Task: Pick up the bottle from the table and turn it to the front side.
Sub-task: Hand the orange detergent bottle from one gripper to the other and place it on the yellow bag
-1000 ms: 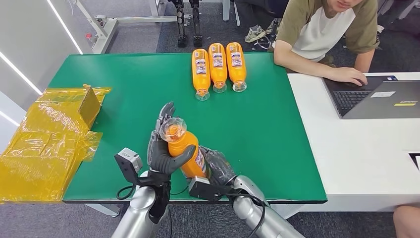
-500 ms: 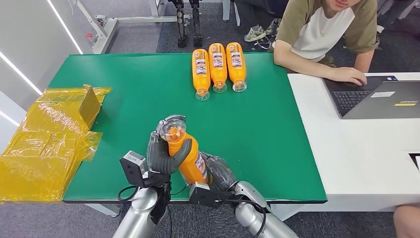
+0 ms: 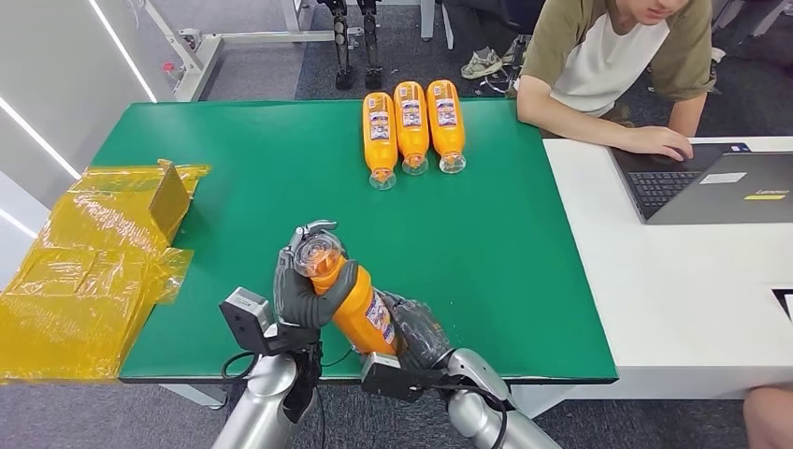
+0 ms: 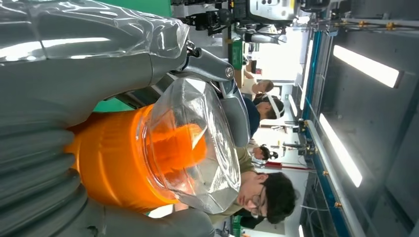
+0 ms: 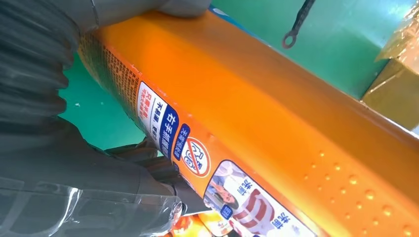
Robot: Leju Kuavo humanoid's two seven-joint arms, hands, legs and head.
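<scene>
Both our hands, left hand [image 3: 301,292] and right hand [image 3: 416,329], hold tight the orange plastic bottle [image 3: 351,301] at lower middle, its clear end tipped toward the upper left, label facing right.

Our two arms are silver metal tubes that come up from below, and each ends in a dark grey hand. The left hand [image 3: 307,292] has a thick grey thumb and darker fingers [image 3: 301,236] with bare metal links showing near the tips. The right hand [image 3: 417,329] wears a glossy clear film over its grey shell. At each wrist we carry a small boxy camera module, grey and black. Thin black cables loop from these modules down along our forearms. A grey ribbed cover [image 4: 34,182] sits behind the left hand.
</scene>
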